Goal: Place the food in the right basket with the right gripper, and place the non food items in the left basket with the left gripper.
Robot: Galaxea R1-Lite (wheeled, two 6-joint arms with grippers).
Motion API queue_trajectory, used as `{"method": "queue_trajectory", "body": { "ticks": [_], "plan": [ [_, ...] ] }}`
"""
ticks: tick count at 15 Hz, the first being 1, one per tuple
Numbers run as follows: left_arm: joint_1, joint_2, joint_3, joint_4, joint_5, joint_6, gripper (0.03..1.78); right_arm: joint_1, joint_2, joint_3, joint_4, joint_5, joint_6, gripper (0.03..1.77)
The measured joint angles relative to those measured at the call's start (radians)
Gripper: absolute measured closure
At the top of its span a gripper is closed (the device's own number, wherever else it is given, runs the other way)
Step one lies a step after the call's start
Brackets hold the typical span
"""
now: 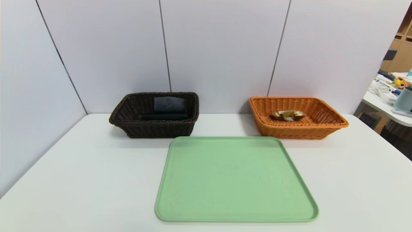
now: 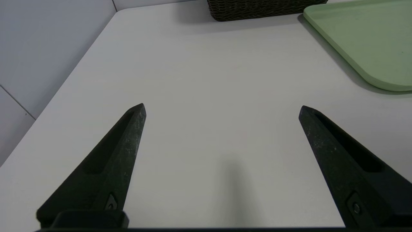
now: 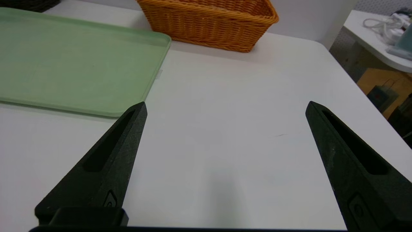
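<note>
Green and bare, the tray (image 1: 236,180) in the middle of the white table (image 1: 80,180) has nothing on it, so the sorting looks finished in my judgement. The food (image 1: 287,115), a golden-brown bar in clear wrap, lies inside the right basket (image 1: 325,127), the orange-tan one. A grey cloth roll (image 1: 168,104) with a dark item (image 1: 164,116) in front of it sits inside the left basket (image 1: 151,130), the dark brown one. Neither arm shows in the head view. In its own wrist view the right gripper (image 3: 226,108) is above the bare table beside the near edge of the tray, its jaws wide apart and with nothing between them; the orange basket stands well ahead of it, so the food is far from these jaws. The left gripper (image 2: 222,109) hangs the same way on the other side of the tray, jaws also wide apart and holding nothing, with the dark basket far ahead. If anything is left, I think it is only to keep both arms parked clear of the baskets; no new grasp seems needed.
</note>
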Motion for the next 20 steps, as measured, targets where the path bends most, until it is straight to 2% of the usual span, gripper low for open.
{"method": "queue_trajectory", "body": {
  "ticks": [2,4,6,9,18,20],
  "plan": [
    [0.000,0.000,0.000,0.000,0.000,0.000,0.12,0.000,-0.012,0.042,-0.085,-0.012,0.008,0.10],
    [0.000,0.000,0.000,0.000,0.000,0.000,0.12,0.000,-0.017,0.053,-0.088,-0.013,0.010,0.10],
    [0.000,0.000,0.000,0.000,0.000,0.000,0.12,0.000,-0.020,0.056,-0.083,-0.010,0.032,0.10],
    [0.000,0.000,0.000,0.000,0.000,0.000,0.12,0.000,-0.021,0.056,-0.011,-0.007,0.079,0.10],
    [0.000,0.000,0.000,0.000,0.000,0.000,0.12,0.000,-0.021,0.057,-0.017,-0.009,0.084,0.10],
    [0.000,0.000,0.000,0.000,0.000,0.000,0.12,0.000,-0.021,0.056,-0.017,-0.011,0.106,0.10]
  ]
}}
